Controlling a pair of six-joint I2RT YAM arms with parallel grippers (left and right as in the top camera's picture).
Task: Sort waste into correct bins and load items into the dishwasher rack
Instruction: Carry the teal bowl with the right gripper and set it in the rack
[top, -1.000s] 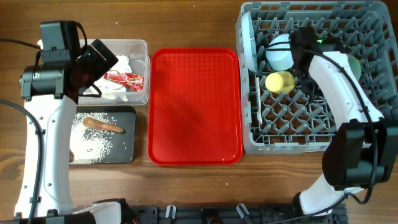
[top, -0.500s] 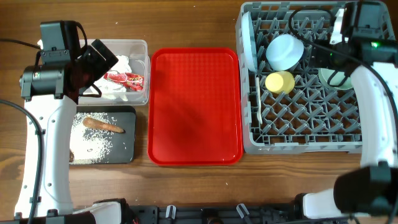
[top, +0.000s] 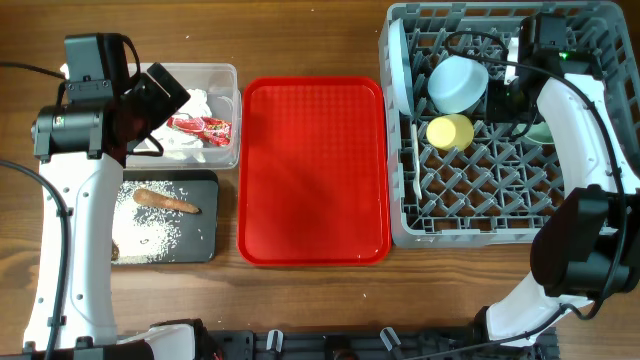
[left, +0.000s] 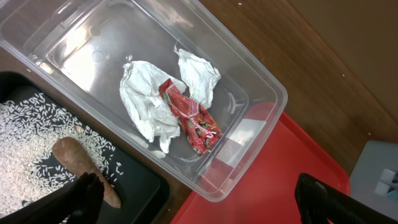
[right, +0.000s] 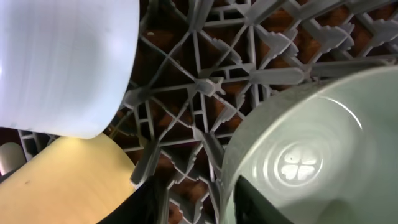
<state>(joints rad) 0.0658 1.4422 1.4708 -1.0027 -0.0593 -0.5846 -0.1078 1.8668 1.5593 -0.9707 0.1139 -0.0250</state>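
The grey dishwasher rack (top: 500, 215) stands at the right. In it are a pale blue bowl (top: 458, 83), a yellow cup (top: 450, 131), a pale blue plate (top: 398, 62) on edge at its left wall, and a mint-green bowl (top: 541, 131) mostly under my right arm. My right gripper (top: 512, 100) is open, and its fingers (right: 196, 199) straddle the mint-green bowl's rim (right: 298, 143). My left gripper (top: 155, 100) is open and empty (left: 205, 202) above the clear tub (top: 225, 75), which holds white napkins (left: 146, 99) and a red wrapper (left: 189, 118). The black tray (top: 205, 240) holds rice (top: 140, 225) and the sausage scrap (top: 165, 201). No spoon is in view.
A flat red serving tray (top: 313, 170) lies between the bins and the rack. The table is brown wood (top: 300, 40). The right arm arches over the rack's right side.
My right arm swung across the rack to its back right, then shifted slightly left over the mint-green bowl, which has moved a little left. The left arm has not moved.
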